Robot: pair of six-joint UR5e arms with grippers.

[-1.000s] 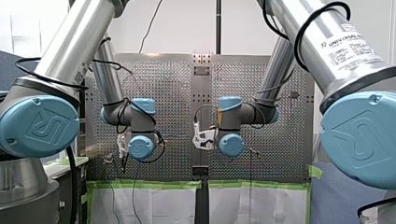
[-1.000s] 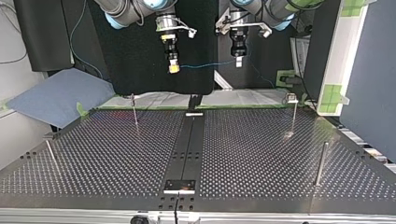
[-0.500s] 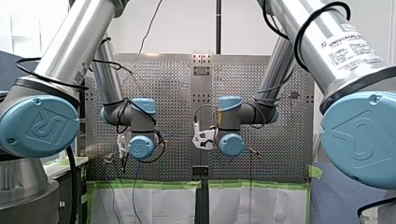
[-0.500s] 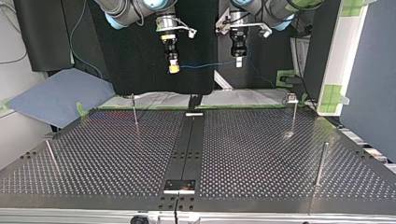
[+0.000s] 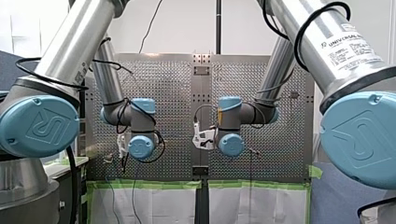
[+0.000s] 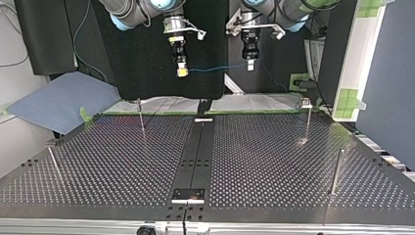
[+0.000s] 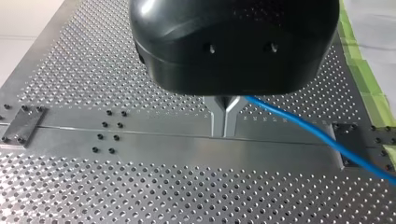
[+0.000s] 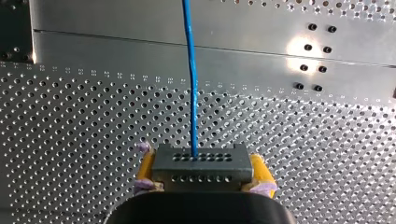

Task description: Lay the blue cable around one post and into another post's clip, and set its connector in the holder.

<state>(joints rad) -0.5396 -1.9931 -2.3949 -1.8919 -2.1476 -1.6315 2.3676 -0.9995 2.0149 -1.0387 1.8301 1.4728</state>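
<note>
The blue cable [image 6: 215,68] hangs well above the perforated table [image 6: 274,161], stretched nearly level between the two grippers. Its connector [image 8: 201,164], a dark block with rows of small holes, is clamped between the yellow pads [image 8: 259,169] of the right gripper [image 6: 182,72], and the cable leaves it straight ahead. The left gripper [image 7: 225,119] has its metal fingers [image 7: 217,116] pinched together on the cable further along, with the loose length trailing off to one side. Gripping it at two points probably keeps a short span taut, so it can be carried down and pressed against a post without sagging.

No routing has been done. The cable touches neither the thin post [image 6: 141,117] at the top view's left nor the clip-headed post [image 6: 307,122] at its right. Two other posts [image 6: 335,171] stand nearer that camera. A small plate [image 6: 188,194] sits on the dark centre rail [image 6: 195,152]; whether it is the holder cannot be told.
</note>
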